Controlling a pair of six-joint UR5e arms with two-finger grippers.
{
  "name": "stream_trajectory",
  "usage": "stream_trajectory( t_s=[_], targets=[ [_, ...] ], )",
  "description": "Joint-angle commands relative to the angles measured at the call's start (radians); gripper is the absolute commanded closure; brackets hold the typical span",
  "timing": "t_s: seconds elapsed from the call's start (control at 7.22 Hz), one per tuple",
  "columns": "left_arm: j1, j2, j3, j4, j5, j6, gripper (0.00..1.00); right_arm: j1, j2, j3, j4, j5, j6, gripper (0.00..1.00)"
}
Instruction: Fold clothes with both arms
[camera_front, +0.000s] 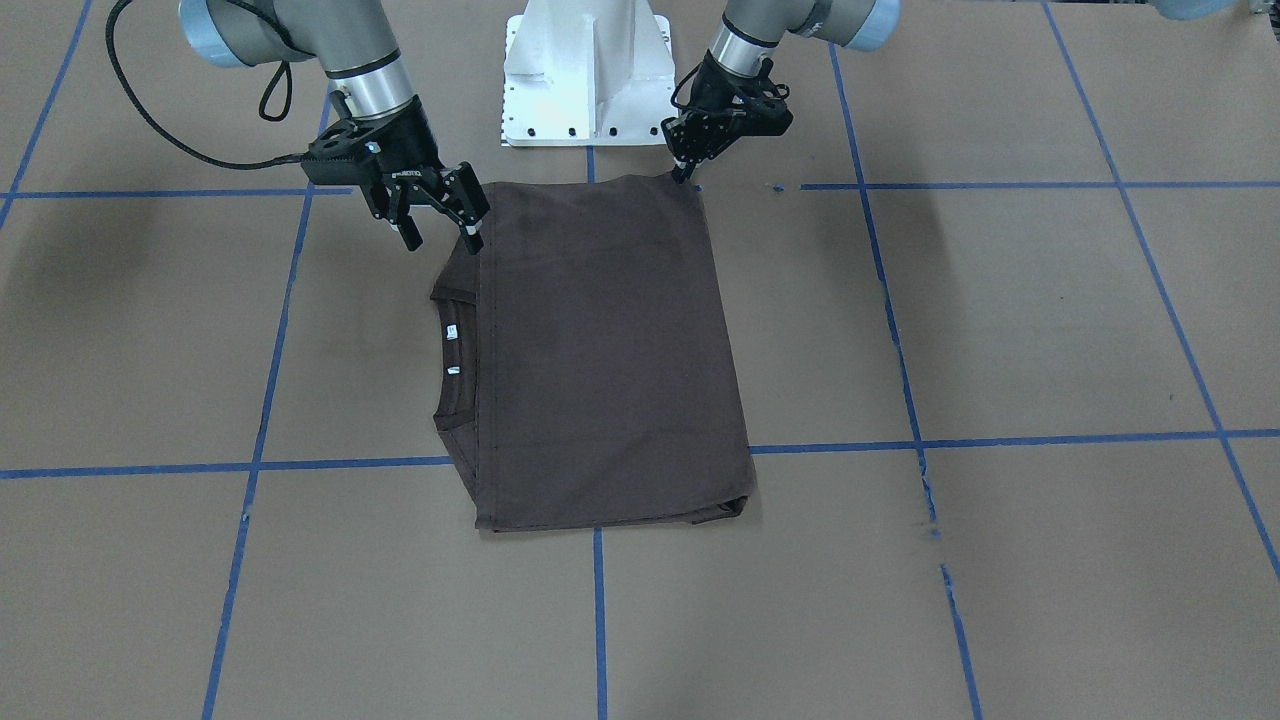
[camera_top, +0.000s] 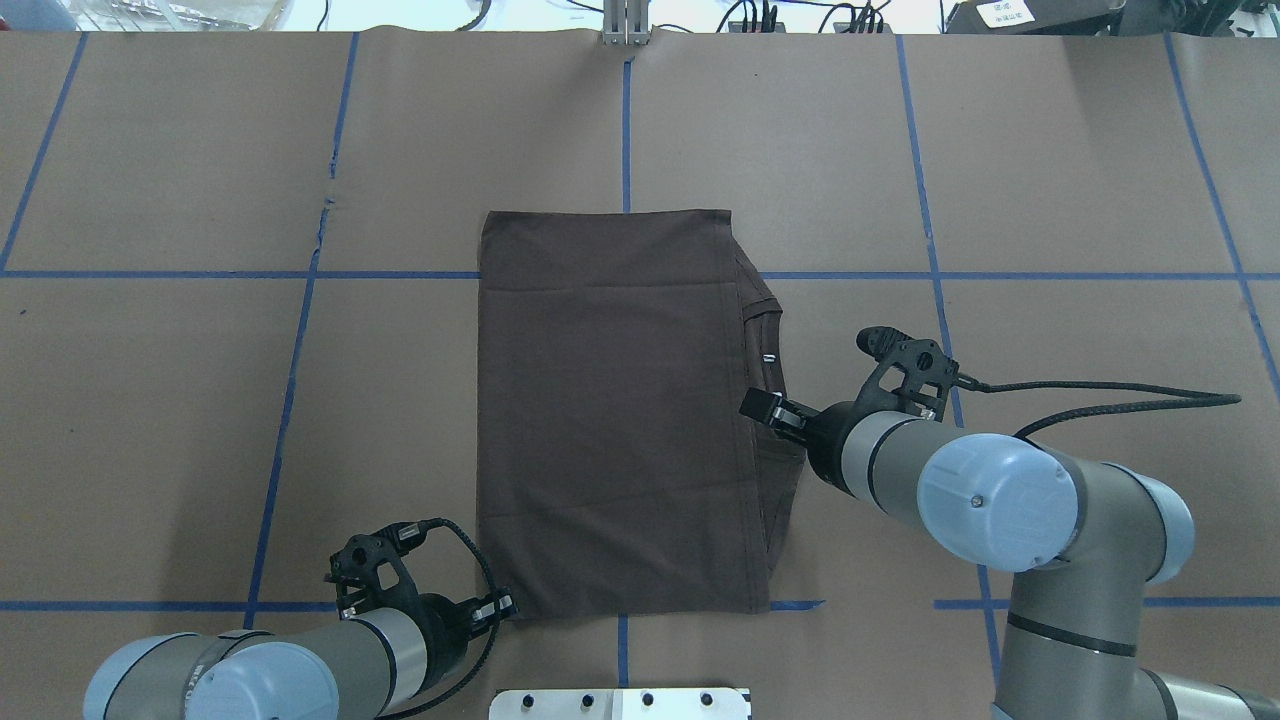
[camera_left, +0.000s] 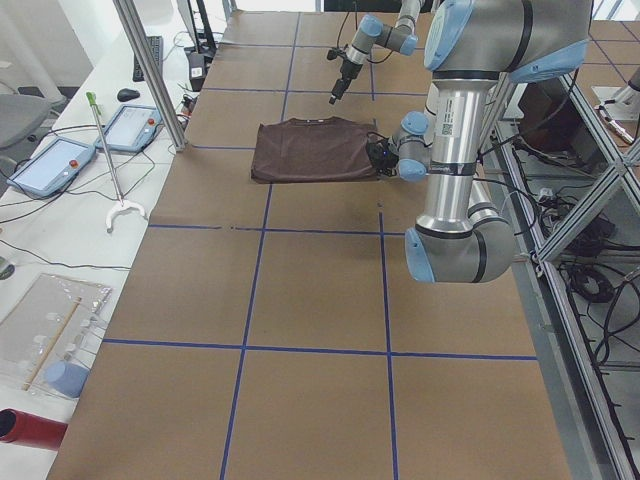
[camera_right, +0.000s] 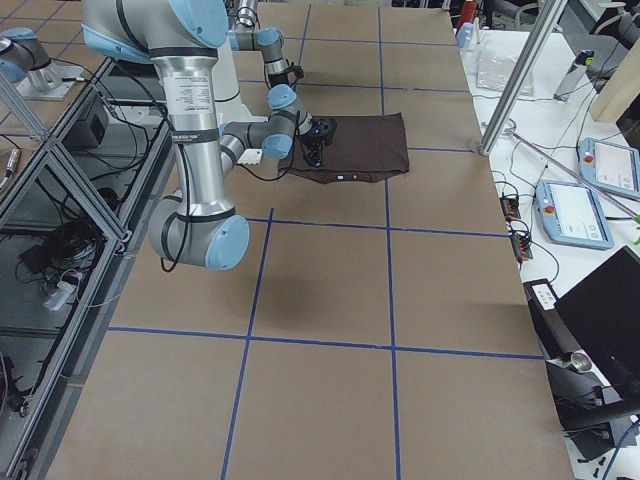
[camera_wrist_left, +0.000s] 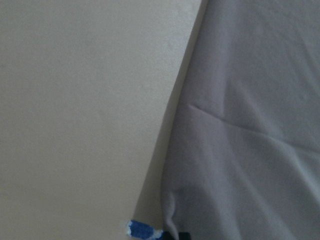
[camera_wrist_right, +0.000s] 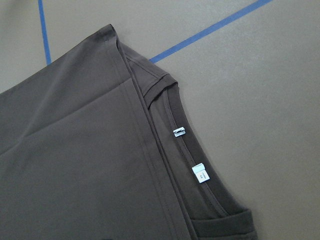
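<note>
The dark brown T-shirt (camera_front: 600, 350) lies folded into a flat rectangle on the brown table; it also shows from overhead (camera_top: 610, 420). Its ribbed collar (camera_front: 455, 350) with white neck tags (camera_wrist_right: 200, 173) sticks out on the robot's right side. My right gripper (camera_front: 441, 238) is open and empty, just above the shirt's near corner beside the collar (camera_top: 770, 412). My left gripper (camera_front: 684, 176) is shut on the shirt's other near corner, low at the table (camera_top: 505, 604). The left wrist view shows the shirt's edge (camera_wrist_left: 250, 125) close up.
The white bolted pedestal base (camera_front: 585, 80) stands right behind the shirt's near edge. Blue tape lines (camera_front: 1000, 440) cross the brown table cover. A side bench holds tablets (camera_left: 50, 165) and a metal post (camera_left: 150, 70) beyond the table's far edge.
</note>
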Motion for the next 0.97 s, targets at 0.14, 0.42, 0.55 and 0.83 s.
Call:
stream_trajectory(
  t_s=[0.14,0.42,0.55,0.83],
  targets=[
    [0.000,-0.011,-0.003,0.000,-0.002,0.001,1.00,-0.105,0.142,-0.004,-0.302,-0.080,0.180,0.24],
    [0.000,-0.014,-0.004,-0.001,-0.003,0.001,1.00,-0.180,0.130,-0.012,-0.394,-0.081,0.267,0.25],
    [0.000,-0.018,-0.003,-0.001,-0.003,0.001,1.00,-0.206,0.121,-0.021,-0.396,-0.100,0.275,0.25],
    [0.000,-0.018,-0.004,-0.001,-0.005,0.001,1.00,-0.239,0.116,-0.054,-0.387,-0.137,0.285,0.27]
  ],
)
